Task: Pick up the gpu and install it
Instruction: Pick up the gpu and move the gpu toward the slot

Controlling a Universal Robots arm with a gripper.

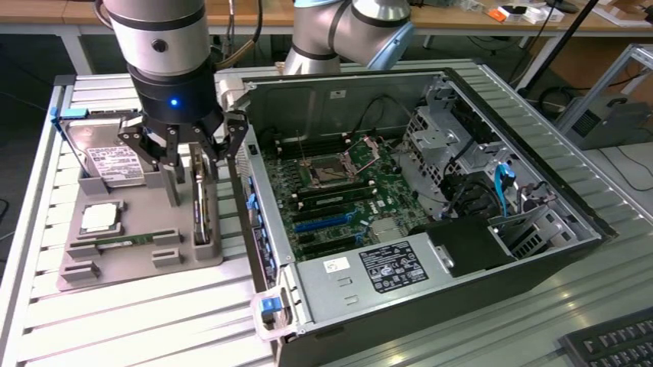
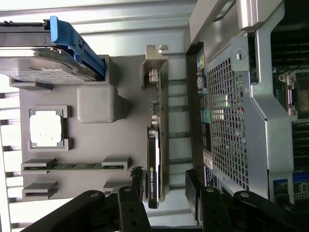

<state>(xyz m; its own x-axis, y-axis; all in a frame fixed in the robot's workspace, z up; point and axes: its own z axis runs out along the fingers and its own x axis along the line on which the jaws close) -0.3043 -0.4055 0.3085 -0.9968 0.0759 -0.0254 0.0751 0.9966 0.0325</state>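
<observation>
Gripper (image 1: 200,174) spread wide over the gpu (image 1: 201,218) on grey tray (image 1: 133,264); slatted metal table (image 1: 133,321); desks (image 1: 449,17) behind.

The hand (image 1: 197,177) hides part of the gpu (image 1: 201,220); the exterior view's edge crops the keyboard (image 1: 612,345).

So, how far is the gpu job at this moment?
Done: nothing yet; the gpu stands on edge in the grey tray, beside the open computer case. In hand: the hand is open over it, one finger on each side of the card, not gripping. Left: the pick-up and the install into the case.
</observation>
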